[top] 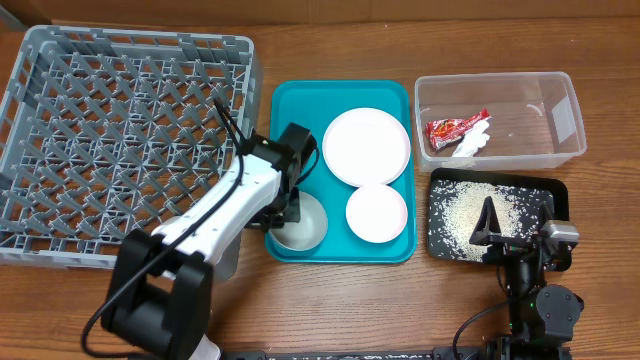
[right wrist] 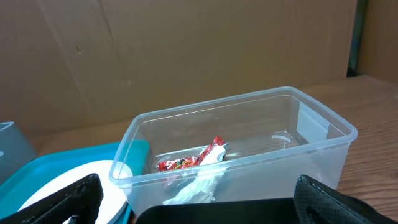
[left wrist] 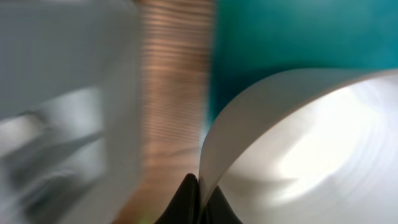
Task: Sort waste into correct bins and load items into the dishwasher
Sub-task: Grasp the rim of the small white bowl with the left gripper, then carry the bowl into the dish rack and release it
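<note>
My left gripper [top: 288, 205] is shut on the rim of a small white bowl [top: 305, 225] at the front left corner of the teal tray; the left wrist view shows the fingers [left wrist: 199, 200] pinching the bowl's rim [left wrist: 298, 143]. A large white plate [top: 366, 146] and a small plate [top: 376, 212] lie on the tray. The clear tub [top: 560, 110] holds the red wrapper [top: 455, 127] and the white paper scrap [top: 472, 142]; both show in the right wrist view [right wrist: 186, 163] [right wrist: 199, 186]. The black tray [top: 555, 190] holds rice grains [top: 465, 210]. My right gripper [top: 518, 222] is open and empty over it. The cup and chopsticks are out of view.
The grey dish rack [top: 120, 130] stands at the far left, close beside the teal tray [top: 290, 105]. The clear tub [right wrist: 249, 118] stands right behind the black tray. Bare wooden table lies along the front edge.
</note>
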### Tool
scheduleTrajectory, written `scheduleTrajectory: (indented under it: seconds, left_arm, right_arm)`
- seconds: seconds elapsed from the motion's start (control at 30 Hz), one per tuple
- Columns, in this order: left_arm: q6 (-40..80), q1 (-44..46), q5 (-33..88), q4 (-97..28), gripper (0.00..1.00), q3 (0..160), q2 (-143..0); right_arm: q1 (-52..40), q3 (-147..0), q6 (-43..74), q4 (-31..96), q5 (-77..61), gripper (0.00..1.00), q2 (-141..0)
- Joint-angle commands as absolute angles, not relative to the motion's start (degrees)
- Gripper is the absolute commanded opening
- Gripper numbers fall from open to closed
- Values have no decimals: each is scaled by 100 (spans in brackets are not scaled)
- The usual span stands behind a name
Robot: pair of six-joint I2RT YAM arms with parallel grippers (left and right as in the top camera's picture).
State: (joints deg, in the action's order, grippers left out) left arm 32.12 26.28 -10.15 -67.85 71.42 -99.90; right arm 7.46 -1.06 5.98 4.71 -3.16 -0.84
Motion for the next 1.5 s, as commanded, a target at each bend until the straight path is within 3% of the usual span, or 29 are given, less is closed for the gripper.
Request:
scheduleTrajectory:
  seconds: [0.0, 0.23, 0.53, 0.93, 1.47]
  left_arm:
    - [3343, 2661, -2491, -7330, 4, 7922, -9461]
    - [3343, 2661, -5826, -8731, 4, 9045, -9183]
    - [3295, 2314, -7238, -7596, 4, 8742, -9443]
    - [3131, 1535, -7695, -6954, 4, 8597, -10873]
    - [3041, 2213, -7408, -6622, 15, 8611, -11705]
  right_arm:
    - [768, -47, 593, 438, -311, 100, -16]
    - [768, -47, 593, 438, -311, 100, -16]
    - [768, -47, 593, 438, -311, 100, -16]
    - [768, -47, 593, 438, -309, 100, -16]
    - [768, -47, 593, 438, -311, 100, -16]
